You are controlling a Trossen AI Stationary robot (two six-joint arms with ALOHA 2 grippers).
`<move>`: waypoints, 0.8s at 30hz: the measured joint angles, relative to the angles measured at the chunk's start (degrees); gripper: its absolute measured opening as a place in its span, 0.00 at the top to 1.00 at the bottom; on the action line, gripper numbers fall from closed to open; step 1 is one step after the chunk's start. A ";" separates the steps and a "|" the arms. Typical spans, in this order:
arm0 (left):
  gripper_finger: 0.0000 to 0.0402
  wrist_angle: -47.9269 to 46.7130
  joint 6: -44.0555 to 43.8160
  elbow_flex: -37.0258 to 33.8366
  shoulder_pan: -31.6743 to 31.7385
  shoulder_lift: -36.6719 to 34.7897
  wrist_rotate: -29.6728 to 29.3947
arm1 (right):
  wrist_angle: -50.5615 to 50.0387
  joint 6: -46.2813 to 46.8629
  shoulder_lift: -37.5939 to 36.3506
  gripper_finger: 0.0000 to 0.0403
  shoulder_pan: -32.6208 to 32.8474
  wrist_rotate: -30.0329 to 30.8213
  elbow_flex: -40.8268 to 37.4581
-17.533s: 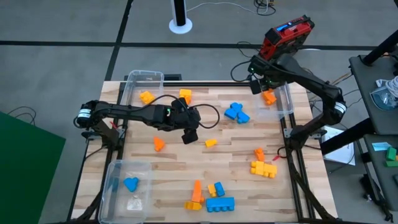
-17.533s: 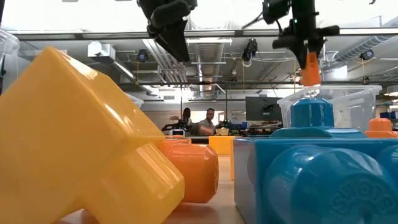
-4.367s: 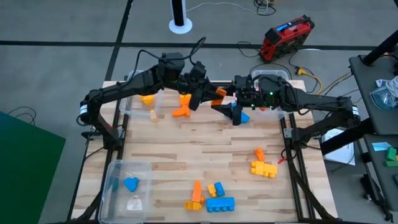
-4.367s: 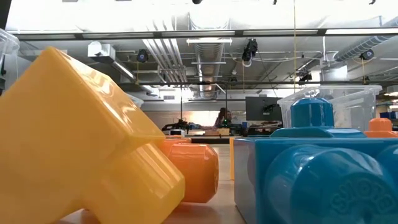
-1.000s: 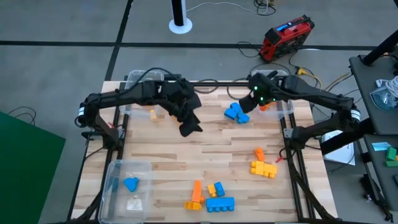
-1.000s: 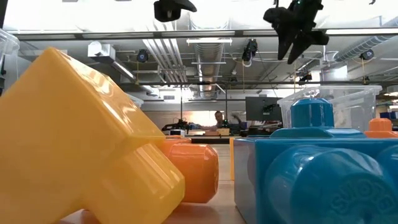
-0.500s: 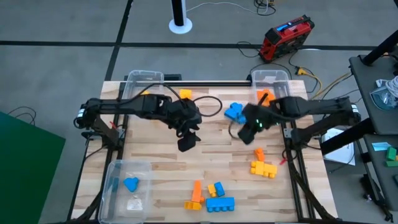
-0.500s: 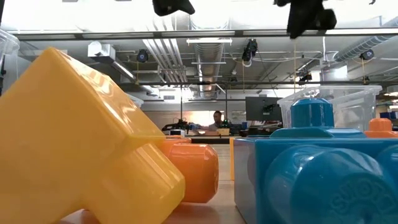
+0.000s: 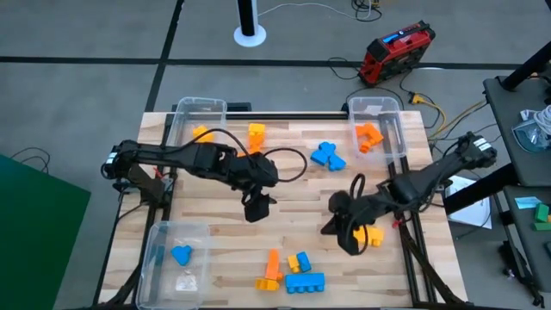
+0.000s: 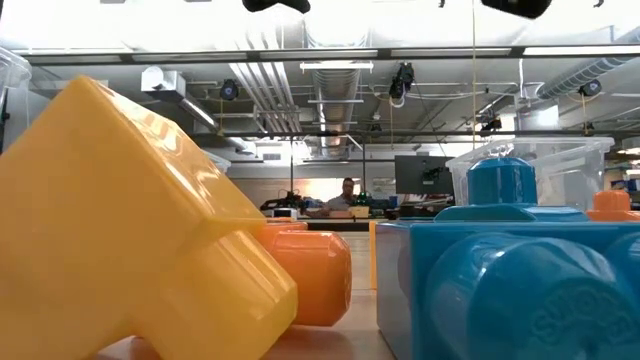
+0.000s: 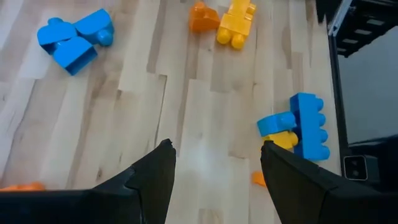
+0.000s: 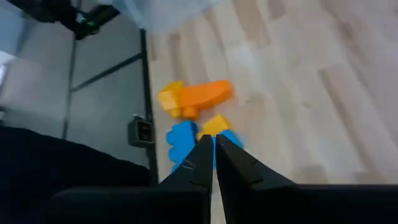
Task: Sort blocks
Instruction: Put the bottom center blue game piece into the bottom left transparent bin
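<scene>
The right pincer (image 9: 351,234), its fingers pressed together and empty, hangs low just beside the yellow block (image 9: 373,234) near the desk's (image 9: 310,207) right edge; that block is partly hidden by the pincer from above. The left pincer (image 9: 256,207), released and empty, is farther off. Only the right wrist view shows an orange block (image 12: 202,94) ahead of the closed tips, lying crosswise.

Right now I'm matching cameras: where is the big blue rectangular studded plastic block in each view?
High view: big blue block at the near edge of the table, centre.
Low view: right foreground.
Left wrist view: near the table edge.
Right wrist view: partly hidden, near the table edge.
Shared landmark: long orange block beside it.
</scene>
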 joint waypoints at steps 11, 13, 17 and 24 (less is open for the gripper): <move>0.47 -0.20 -5.57 0.00 -1.71 0.02 -7.62 | 18.27 2.47 5.94 0.98 1.48 -0.35 -11.92; 0.47 -0.46 -5.73 -0.01 -2.56 0.02 -7.65 | 18.15 2.30 8.46 0.98 1.60 -1.35 -10.59; 0.47 -1.30 -5.77 -0.02 -3.84 0.09 -8.45 | 17.76 -0.38 15.57 0.98 1.55 -4.79 -5.87; 0.47 -5.65 -8.63 -0.02 -5.36 0.11 -14.19 | 10.96 -3.70 26.13 0.98 1.67 -11.24 2.24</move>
